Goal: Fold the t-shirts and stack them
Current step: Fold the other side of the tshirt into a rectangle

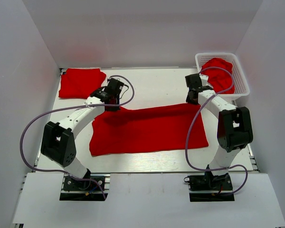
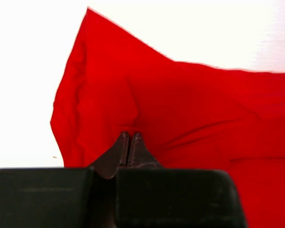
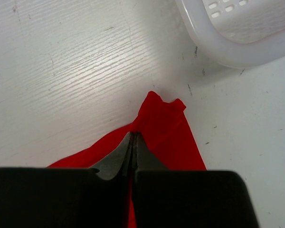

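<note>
A red t-shirt (image 1: 149, 128) lies spread across the middle of the table, folded to a wide band. My left gripper (image 1: 113, 105) is shut on its far left corner (image 2: 114, 90); the cloth rises to a peak ahead of the fingers. My right gripper (image 1: 192, 99) is shut on its far right corner (image 3: 164, 121). A folded red t-shirt (image 1: 80, 82) lies at the far left. Another crumpled red t-shirt (image 1: 219, 72) sits in the basket.
A white mesh basket (image 1: 240, 71) stands at the far right; its rim shows in the right wrist view (image 3: 228, 45). White walls close in the table on three sides. Purple cables loop beside both arms.
</note>
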Controlling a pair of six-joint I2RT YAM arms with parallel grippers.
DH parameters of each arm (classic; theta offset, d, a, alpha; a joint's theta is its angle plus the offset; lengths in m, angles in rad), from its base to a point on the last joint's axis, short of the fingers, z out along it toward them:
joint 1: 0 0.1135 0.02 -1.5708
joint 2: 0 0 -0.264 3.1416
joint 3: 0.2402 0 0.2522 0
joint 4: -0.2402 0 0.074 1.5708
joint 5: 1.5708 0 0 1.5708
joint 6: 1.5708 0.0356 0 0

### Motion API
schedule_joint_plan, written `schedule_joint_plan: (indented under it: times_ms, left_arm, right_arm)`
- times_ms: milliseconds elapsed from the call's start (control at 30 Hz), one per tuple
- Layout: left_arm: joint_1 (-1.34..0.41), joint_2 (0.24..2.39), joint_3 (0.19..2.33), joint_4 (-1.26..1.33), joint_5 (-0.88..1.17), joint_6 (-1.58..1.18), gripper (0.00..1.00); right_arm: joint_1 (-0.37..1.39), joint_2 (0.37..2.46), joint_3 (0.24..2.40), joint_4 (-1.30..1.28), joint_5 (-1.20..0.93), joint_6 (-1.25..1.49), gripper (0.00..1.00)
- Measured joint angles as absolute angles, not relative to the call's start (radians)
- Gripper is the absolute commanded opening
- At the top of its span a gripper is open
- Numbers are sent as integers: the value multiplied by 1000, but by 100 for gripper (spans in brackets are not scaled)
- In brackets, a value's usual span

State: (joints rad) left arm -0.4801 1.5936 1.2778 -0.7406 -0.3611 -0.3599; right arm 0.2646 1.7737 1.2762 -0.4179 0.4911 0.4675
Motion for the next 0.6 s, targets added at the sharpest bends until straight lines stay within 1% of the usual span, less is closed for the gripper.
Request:
schedule_joint_plan:
  times_ms: [267,400,600]
  left_arm:
    - [-519,1593,1410,-910,-399,-364,0]
    - [-535,1594,1405,-988,-417,-384,0]
    - [-552,1603,1343,-1015,-390,-410,0]
  right_arm:
    - [264,1739,1248,-444,491,466,0]
    - [265,1698,1246,-468,491,467,0]
    - [264,1636,1204,-489,488,474,0]
